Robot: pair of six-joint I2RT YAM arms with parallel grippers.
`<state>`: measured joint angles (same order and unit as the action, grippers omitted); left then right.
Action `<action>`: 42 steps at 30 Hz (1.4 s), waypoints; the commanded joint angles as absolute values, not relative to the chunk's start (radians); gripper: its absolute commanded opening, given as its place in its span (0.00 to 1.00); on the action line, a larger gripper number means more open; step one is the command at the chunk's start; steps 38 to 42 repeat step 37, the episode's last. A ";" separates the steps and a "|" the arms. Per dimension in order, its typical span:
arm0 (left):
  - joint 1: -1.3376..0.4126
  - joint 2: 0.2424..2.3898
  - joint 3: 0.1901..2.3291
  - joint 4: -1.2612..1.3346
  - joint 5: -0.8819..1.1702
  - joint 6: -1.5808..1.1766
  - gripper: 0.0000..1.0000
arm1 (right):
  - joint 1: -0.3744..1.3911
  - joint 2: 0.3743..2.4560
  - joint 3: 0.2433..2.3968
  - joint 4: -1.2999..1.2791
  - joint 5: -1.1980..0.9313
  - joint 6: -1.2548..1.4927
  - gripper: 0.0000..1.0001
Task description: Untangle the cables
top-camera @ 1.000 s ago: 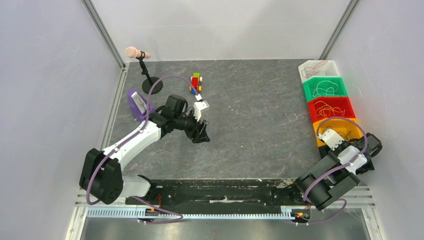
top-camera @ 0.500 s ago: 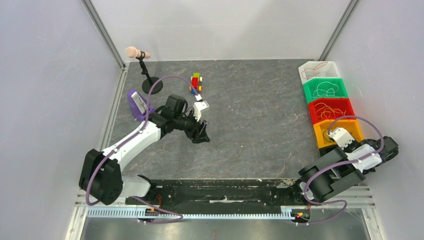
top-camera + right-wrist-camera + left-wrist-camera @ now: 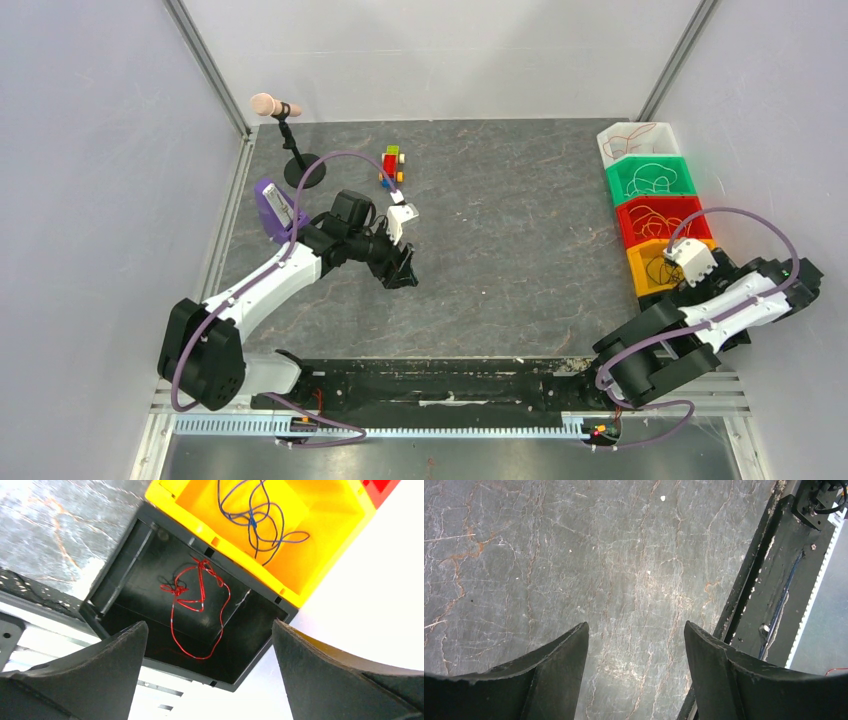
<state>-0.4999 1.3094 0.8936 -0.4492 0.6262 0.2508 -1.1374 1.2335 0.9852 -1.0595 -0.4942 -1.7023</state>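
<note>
A thin red cable [image 3: 175, 589] lies loose on the floor of a black bin [image 3: 125, 565], directly below my right gripper [image 3: 209, 622]. That gripper is open, with nothing between its fingers. A blue cable [image 3: 252, 520] is bunched in the yellow bin [image 3: 320, 550] beside it. More cables lie in the green bin [image 3: 652, 177], the red bin [image 3: 662, 216] and the white bin [image 3: 636, 137]. My left gripper [image 3: 636, 623] hangs open over bare table, left of centre [image 3: 403, 272], and holds nothing.
The bins stand in a row along the right wall. A small toy of coloured blocks [image 3: 391, 165] and a microphone on a stand [image 3: 275, 105] are at the back left. The black base rail [image 3: 774, 580] runs along the near edge.
The right arm's elbow swung out to the right and its wrist rose and turned. Its gripper went from shut to open. The left arm barely moved.
</note>
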 commanded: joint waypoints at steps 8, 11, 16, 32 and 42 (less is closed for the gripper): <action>-0.463 1.244 0.928 -0.414 0.637 0.122 0.83 | -0.977 1.108 1.054 -1.254 -0.756 -1.571 0.98; -0.426 1.256 1.009 -0.464 0.573 0.034 0.83 | -0.778 1.079 1.046 -1.115 -0.841 -1.243 0.98; -0.301 1.378 1.219 -0.743 0.569 0.011 0.83 | -0.397 1.044 0.931 -0.564 -0.740 -0.545 0.98; -0.149 1.245 1.092 -0.813 0.118 0.047 0.83 | 0.103 1.300 0.764 -0.117 -0.328 -0.107 0.98; -0.150 1.246 1.099 -0.802 0.079 0.023 0.84 | 0.111 1.278 0.759 -0.127 -0.332 -0.117 0.98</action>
